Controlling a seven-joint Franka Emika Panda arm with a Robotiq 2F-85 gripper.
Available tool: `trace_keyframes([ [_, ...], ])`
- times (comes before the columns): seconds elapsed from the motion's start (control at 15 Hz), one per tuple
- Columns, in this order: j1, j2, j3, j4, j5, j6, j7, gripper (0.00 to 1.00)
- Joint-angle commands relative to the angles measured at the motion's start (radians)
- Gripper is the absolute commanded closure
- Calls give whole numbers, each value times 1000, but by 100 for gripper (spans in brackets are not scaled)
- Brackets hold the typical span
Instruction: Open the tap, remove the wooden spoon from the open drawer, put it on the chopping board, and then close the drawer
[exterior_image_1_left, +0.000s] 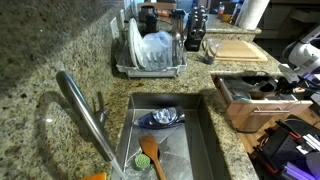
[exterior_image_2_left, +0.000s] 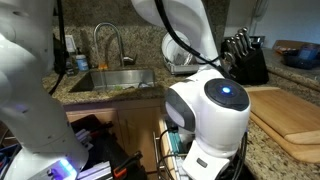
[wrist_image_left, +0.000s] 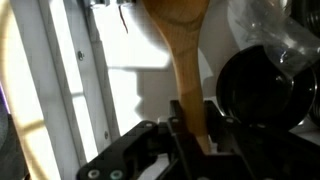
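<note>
One spoon being gripped, not lifted out yet.
In an exterior view the arm (exterior_image_1_left: 302, 52) leans down over the open drawer (exterior_image_1_left: 240, 108); the chopping board (exterior_image_1_left: 238, 48) behind it has no spoon on it, and I cannot tell if water runs from the tap (exterior_image_1_left: 85, 115). In an exterior view the white arm (exterior_image_2_left: 210, 105) bends low by the counter (exterior_image_2_left: 290, 160) and hides most of the drawer, with the chopping board (exterior_image_2_left: 290, 115) beside it. In the wrist view the gripper (wrist_image_left: 192, 132) is still closing its jaws on the handle of the wooden spoon (wrist_image_left: 180, 60), which lies in the drawer near a round black thing (wrist_image_left: 262, 88). Left to do, I think: lift the spoon, lay it on the board, push the drawer shut.
</note>
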Motion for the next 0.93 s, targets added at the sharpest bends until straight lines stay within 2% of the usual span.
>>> trace_keyframes([
  [0.0,-11,-12,-1,-16,40,-3,-54,96],
  [0.4,-9,-43,-15,-1,46,-13,-70,94],
  [0.47,-28,-88,-15,2,51,-73,-82,94],
  [0.53,-28,-132,-25,0,42,-86,-94,94],
  [0.87,-24,-394,-112,10,-134,-282,-43,94],
])
